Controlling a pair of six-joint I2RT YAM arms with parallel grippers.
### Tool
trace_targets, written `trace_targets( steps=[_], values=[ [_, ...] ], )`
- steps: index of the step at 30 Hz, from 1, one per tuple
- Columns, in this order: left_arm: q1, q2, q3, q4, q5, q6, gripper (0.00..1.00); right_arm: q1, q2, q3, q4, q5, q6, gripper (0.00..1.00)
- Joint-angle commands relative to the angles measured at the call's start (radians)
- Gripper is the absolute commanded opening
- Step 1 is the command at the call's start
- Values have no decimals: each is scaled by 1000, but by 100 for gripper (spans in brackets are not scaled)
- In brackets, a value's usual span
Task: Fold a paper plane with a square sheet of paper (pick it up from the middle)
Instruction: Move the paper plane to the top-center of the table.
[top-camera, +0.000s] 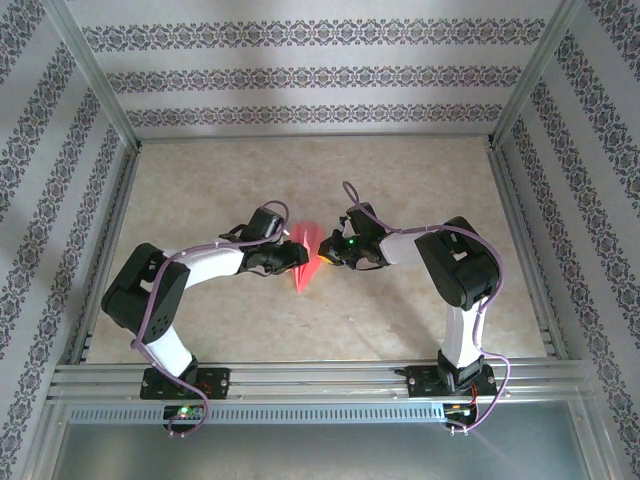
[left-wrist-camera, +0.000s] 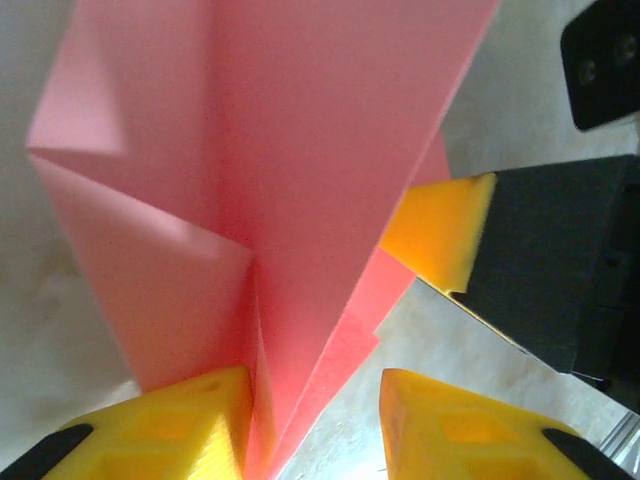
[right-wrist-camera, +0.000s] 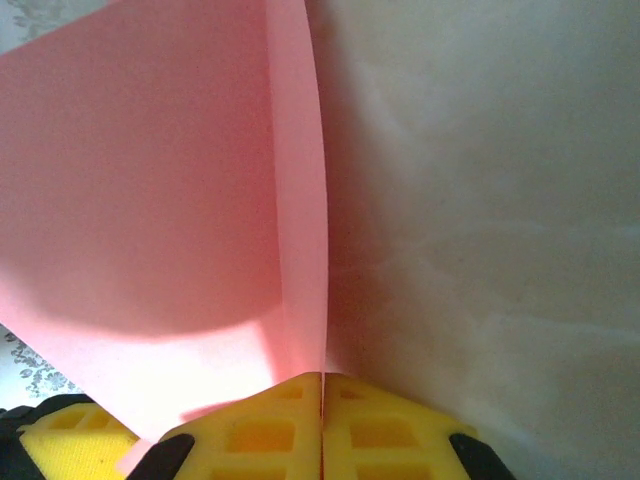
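The pink-red sheet of paper (top-camera: 307, 262) is folded into a narrow pointed shape and resting on the table between my two grippers. My right gripper (top-camera: 333, 250) is shut on it. In the right wrist view a thin edge of the sheet of paper (right-wrist-camera: 150, 200) runs into the seam of the closed right gripper (right-wrist-camera: 322, 378). In the left wrist view the folded layers of the sheet of paper (left-wrist-camera: 300, 150) reach down between the jaws of my left gripper (left-wrist-camera: 312, 388), which stand apart. The paper lies against the left finger (left-wrist-camera: 170, 420), with bare table showing before the other finger (left-wrist-camera: 450, 420). The right gripper's yellow fingertip (left-wrist-camera: 440, 230) touches the paper from the right.
The beige table (top-camera: 400, 180) is bare around the grippers. Aluminium frame rails (top-camera: 105, 210) and patterned walls (top-camera: 300, 75) enclose it on three sides. The arm bases (top-camera: 185, 380) sit on the near rail.
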Motion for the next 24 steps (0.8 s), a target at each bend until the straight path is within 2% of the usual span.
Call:
trace_targets(
  steps=[1, 12, 24],
  values=[
    [-34, 16, 56, -72, -42, 77, 38, -6, 1, 10, -4, -8, -7, 8],
    [-85, 76, 147, -226, -162, 162, 41, -9, 3, 12, -2, -15, -2, 8],
    [-114, 113, 196, -305, -246, 195, 42, -15, -9, 11, -1, -29, 5, 13]
  ],
)
